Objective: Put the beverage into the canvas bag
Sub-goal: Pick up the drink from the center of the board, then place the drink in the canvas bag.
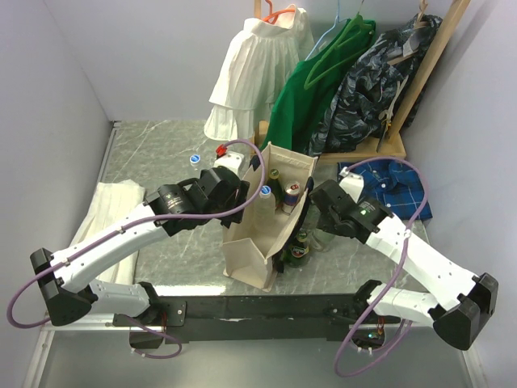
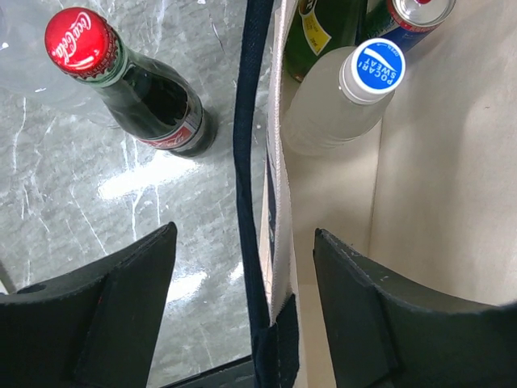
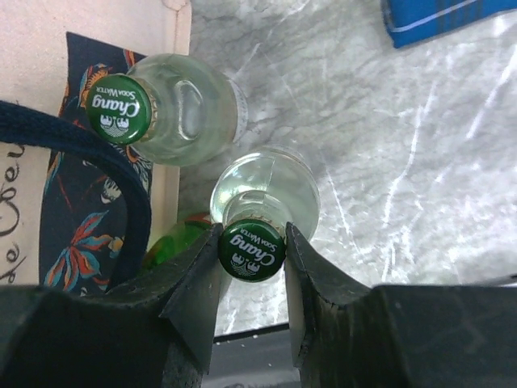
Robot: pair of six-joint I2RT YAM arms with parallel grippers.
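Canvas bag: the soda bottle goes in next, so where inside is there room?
The bag has bare room on the near side of the white bottle, out to its walls. The far end is crowded: white bottle, green bottle and a can.

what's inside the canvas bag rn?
Three drinks: a Pocari Sweat bottle with a blue-and-white cap, a green bottle with a yellow label, and a red-topped can. The canvas bag floor beneath them is bare.
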